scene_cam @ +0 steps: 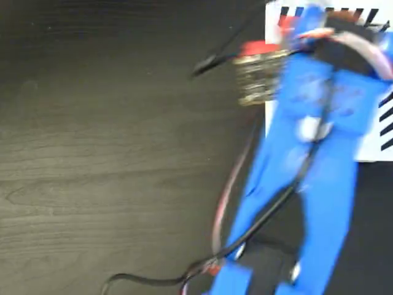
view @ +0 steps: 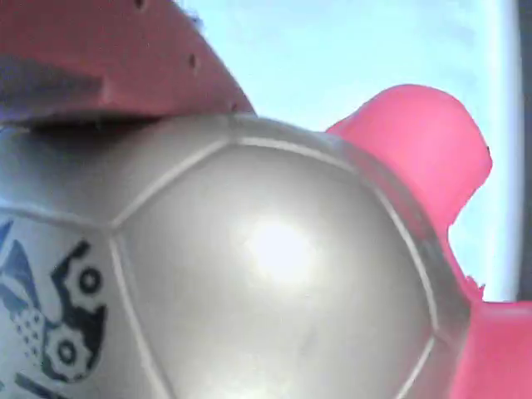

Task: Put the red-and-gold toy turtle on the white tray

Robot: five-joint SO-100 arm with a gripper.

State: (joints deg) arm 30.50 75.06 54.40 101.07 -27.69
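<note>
Dark wooden table (scene_cam: 92, 153) bears the white tray (scene_cam: 374, 144); claw (view: 100, 75) grips the red-and-gold toy turtle (view: 266, 266).

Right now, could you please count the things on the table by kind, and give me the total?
Toy turtle, gold shell with red parts: 1
White tray with dark stripes: 1
Blue robot arm: 1
Total: 3
</note>
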